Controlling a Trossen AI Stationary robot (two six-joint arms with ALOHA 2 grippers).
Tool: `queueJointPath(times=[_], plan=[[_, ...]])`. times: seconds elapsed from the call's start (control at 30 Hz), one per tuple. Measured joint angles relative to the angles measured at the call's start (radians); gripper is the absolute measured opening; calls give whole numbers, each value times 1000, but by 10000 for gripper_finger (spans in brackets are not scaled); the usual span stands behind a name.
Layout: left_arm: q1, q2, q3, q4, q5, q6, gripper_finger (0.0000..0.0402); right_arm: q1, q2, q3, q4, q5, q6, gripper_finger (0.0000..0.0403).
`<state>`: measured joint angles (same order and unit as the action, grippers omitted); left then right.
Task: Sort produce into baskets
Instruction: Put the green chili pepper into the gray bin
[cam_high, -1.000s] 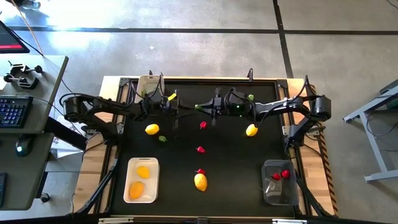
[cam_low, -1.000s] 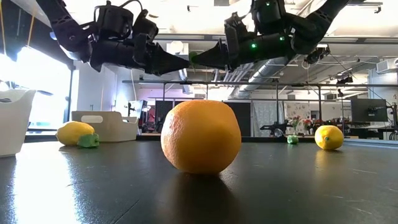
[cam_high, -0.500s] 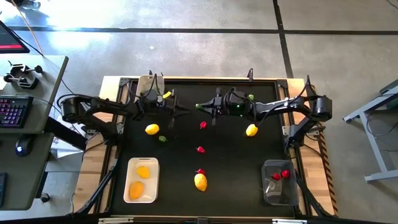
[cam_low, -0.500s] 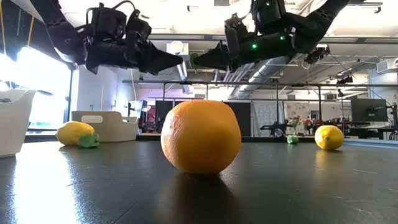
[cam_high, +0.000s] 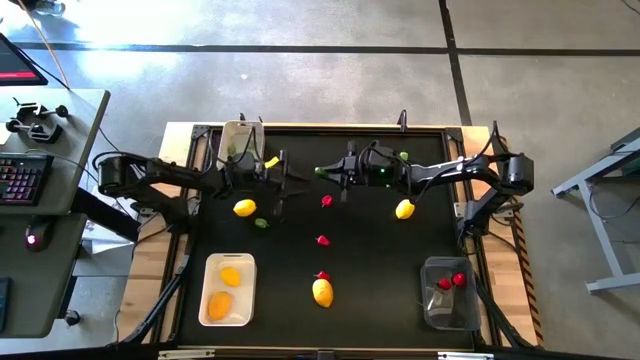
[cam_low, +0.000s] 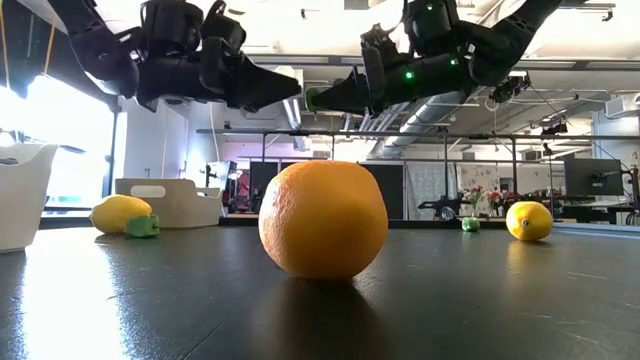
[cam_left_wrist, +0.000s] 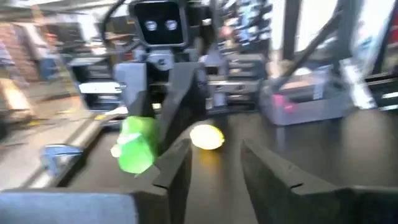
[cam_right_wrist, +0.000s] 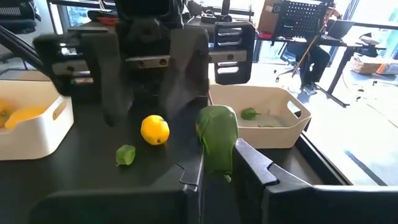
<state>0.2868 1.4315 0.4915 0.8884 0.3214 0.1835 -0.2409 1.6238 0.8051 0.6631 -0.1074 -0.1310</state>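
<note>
Above the far middle of the bench (cam_high: 200, 250), left gripper (cam_high: 288, 178) now spread, empty and drawn back slightly toward the beige tub (cam_high: 238, 139), right gripper (cam_right_wrist: 217, 163) pinching a green piece (cam_right_wrist: 217, 140), suggesting a mid-air handover pending.

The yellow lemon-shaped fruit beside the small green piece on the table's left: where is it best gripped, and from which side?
Probably from straight above, closing across the narrow middle of the yellow lemon-shaped fruit: it lies on its side, and its rounded ends may slip. Keep fingers clear of the small green piece close beside it.
</note>
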Motion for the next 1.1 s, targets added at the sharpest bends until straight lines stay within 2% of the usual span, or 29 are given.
queueJointPath(times=[0.1,0.33,0.67,1.1], plan=[[-27,0,0,-10,-102,43,149,0,0,0,0,0,0,39],[-41,0,0,-9,-199,42,155,2,1,0,20,-12,19,39],[-39,1,9,4,-175,12,130,3,1,0,54,-69,-1,39],[-64,1,10,4,-174,1,71,34,0,-2,52,-58,-1,39]])
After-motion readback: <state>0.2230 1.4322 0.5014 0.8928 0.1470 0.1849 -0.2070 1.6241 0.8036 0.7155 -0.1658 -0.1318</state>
